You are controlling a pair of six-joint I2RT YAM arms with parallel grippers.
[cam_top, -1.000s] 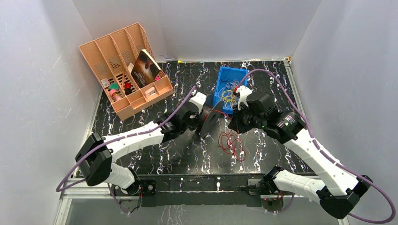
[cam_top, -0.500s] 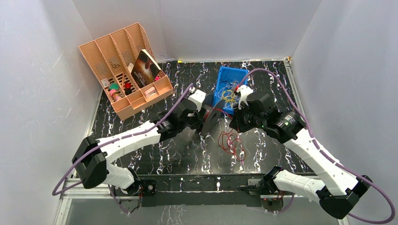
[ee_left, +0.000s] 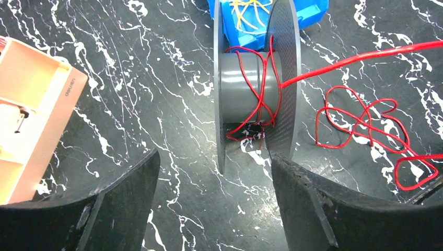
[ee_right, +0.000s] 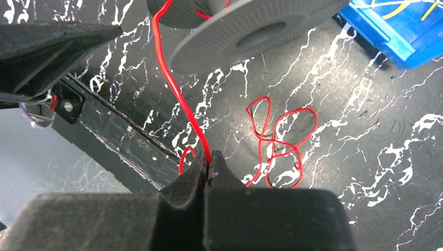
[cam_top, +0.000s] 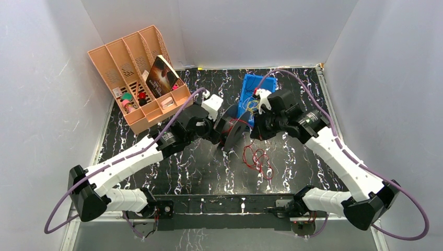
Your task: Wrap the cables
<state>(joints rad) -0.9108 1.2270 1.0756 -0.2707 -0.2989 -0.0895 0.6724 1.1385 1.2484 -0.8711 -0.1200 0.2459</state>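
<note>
Clenching the right claw (ee_right: 208, 158) on the red cable (ee_right: 171, 89), with the strand running taut from the pinched fingertips to the black spool (ee_left: 243, 86) and crossing its grey core in a few loose turns. Holding the left claw (ee_left: 214, 162) spread wide just short of the spool, standing on its flange edges on the desk (ee_left: 130, 78) beside the blue bin (cam_top: 256, 86). Leaving the remaining cable lying in slack loops (ee_left: 365, 120) on the desk right of the spool.
</note>
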